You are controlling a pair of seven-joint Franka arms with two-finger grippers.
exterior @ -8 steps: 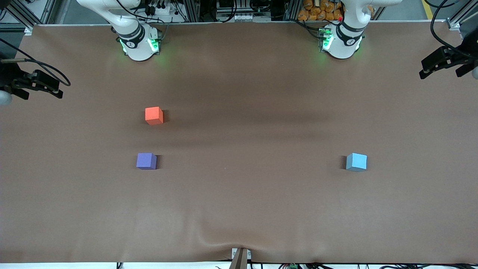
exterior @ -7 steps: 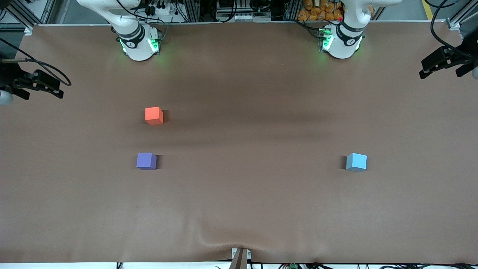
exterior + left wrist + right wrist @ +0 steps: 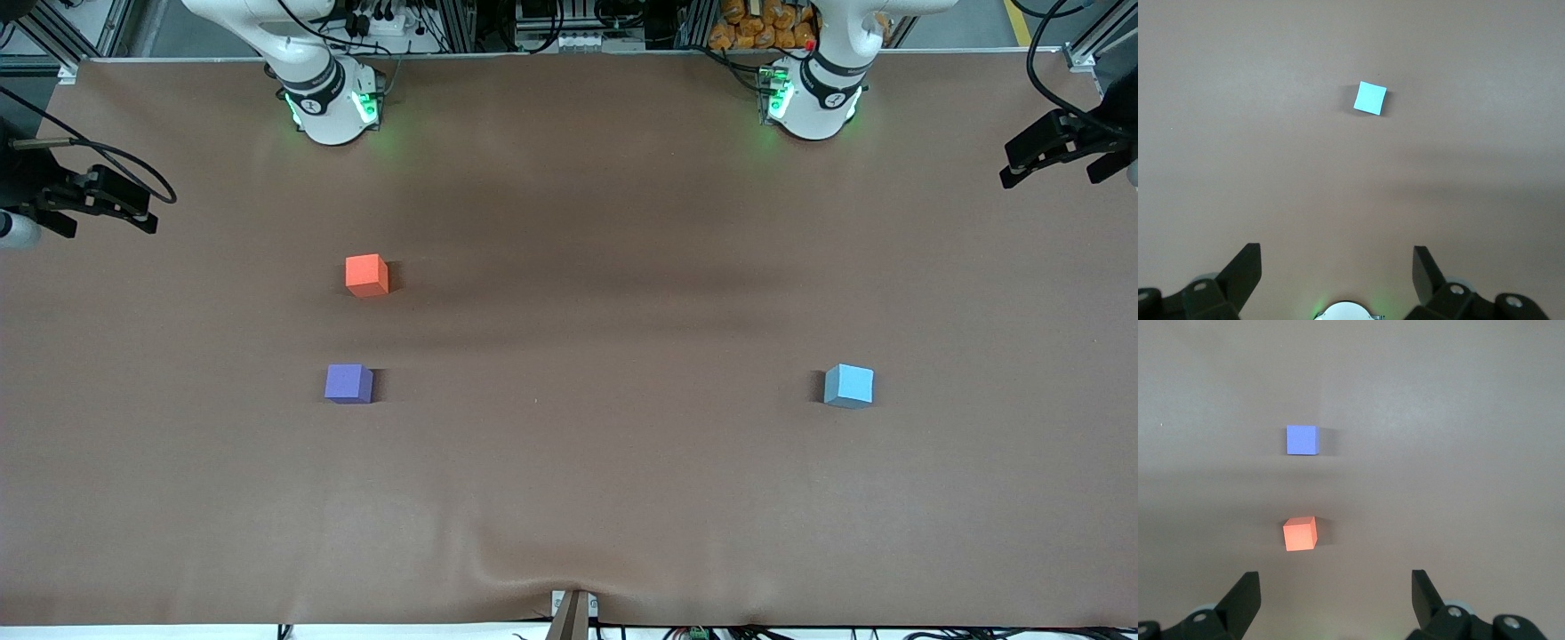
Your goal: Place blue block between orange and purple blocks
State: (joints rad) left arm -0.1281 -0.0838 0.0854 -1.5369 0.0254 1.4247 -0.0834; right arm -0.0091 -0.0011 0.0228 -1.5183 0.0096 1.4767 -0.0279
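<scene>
The blue block (image 3: 849,386) sits on the brown table toward the left arm's end; it also shows in the left wrist view (image 3: 1369,98). The orange block (image 3: 366,275) and the purple block (image 3: 348,383) sit apart toward the right arm's end, the purple one nearer the front camera. Both show in the right wrist view, orange (image 3: 1300,533) and purple (image 3: 1302,440). My left gripper (image 3: 1338,257) is open and empty, high over the table by its base. My right gripper (image 3: 1336,582) is open and empty, high over its base. Both grippers show in the front view.
The arm bases stand at the table's back edge, the right arm's (image 3: 331,107) and the left arm's (image 3: 811,100). Black cabled grippers hang over the table's two ends (image 3: 98,197) (image 3: 1058,142). A wrinkle in the table cover (image 3: 533,569) lies near the front edge.
The blocks have not moved. The black cabled gripper at the right arm's end has shifted slightly.
</scene>
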